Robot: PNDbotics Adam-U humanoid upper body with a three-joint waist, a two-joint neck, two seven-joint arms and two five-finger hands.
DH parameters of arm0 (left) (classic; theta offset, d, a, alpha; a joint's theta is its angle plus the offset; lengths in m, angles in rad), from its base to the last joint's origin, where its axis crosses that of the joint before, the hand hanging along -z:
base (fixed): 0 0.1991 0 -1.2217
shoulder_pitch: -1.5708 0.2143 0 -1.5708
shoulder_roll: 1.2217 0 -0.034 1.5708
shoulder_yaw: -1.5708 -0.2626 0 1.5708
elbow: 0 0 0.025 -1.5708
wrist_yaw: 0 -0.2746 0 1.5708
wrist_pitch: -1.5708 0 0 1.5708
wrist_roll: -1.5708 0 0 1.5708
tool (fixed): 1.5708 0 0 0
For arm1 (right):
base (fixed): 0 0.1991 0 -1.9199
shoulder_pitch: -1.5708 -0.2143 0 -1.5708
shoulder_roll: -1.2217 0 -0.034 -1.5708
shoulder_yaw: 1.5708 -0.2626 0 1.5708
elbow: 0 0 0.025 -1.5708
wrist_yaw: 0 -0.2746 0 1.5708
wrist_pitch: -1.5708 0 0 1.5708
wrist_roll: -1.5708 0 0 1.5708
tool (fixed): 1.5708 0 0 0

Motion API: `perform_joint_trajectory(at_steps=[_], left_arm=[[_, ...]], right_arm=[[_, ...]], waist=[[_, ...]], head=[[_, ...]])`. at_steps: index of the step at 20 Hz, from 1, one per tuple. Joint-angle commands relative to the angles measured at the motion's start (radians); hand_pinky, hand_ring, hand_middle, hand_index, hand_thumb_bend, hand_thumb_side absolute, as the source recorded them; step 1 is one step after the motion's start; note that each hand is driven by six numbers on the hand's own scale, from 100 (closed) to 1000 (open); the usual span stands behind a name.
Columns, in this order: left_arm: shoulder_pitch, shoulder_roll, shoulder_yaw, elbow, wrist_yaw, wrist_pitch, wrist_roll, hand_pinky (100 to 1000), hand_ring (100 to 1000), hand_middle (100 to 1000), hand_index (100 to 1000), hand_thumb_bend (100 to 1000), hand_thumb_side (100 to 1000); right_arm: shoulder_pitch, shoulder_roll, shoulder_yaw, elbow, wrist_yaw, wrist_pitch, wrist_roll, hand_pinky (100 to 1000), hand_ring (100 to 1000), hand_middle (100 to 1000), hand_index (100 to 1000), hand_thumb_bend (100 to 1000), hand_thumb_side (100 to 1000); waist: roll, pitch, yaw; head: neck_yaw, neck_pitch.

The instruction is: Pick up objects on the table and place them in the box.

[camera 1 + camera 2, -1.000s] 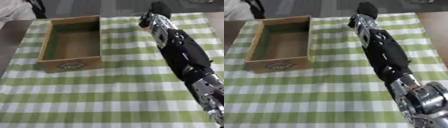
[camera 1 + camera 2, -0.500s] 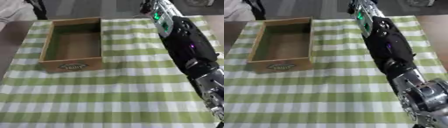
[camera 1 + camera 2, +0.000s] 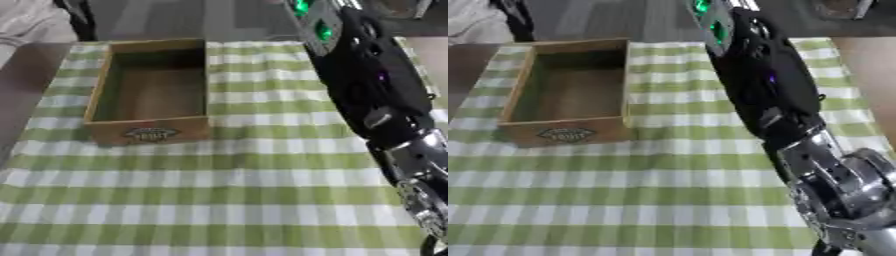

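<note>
A wooden box [image 3: 149, 95] is sitting on the left half of the surface [image 3: 219, 200], open side up, its long axis running away from the camera. A dark oval label is showing on its near end wall. The inside is looking bare: only the brown floor and the shadowed walls are showing.

A green-and-white checked cloth [image 3: 649, 195] is covering the surface from the near edge up to the far edge, lying flat. A strip of bare dark brown surface is showing along the cloth's left side, and a lighter brown strip along its right side.

The right arm [image 3: 767, 95] is reaching in from the lower right corner and stretching diagonally up across the right half of the cloth toward the top edge. Its silver joints are lying nearest the camera, then a long black forearm section, then a part with green lights glowing near the top edge. The arm is passing to the right of the box, apart from it.

The arm is running out past the top edge, so the right hand is not showing and I cannot tell whether its fingers are apart or together. The left hand is not showing in either view.

No loose objects are appearing on the visible cloth. Pale fabric is showing at the far upper left corner, beyond the surface.
</note>
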Motion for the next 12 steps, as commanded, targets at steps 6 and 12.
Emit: perform_joint_trajectory(at_steps=[6,12], left_arm=[[-0.020,0.024,0.003,-0.021,0.011,0.010,-0.002,550,461,548,846,100,860],[-0.025,0.021,0.000,-0.023,0.013,0.010,-0.002,551,461,548,846,100,859]], right_arm=[[0.007,0.090,0.054,-0.095,-0.071,-0.002,0.028,547,628,244,261,100,100],[0.054,0.158,0.104,-0.117,-0.092,-0.007,0.048,549,631,245,265,100,100]], waist=[[0.003,-0.026,0.015],[0.005,-0.023,0.024]], head=[[-0.014,0.006],[-0.029,0.007]])
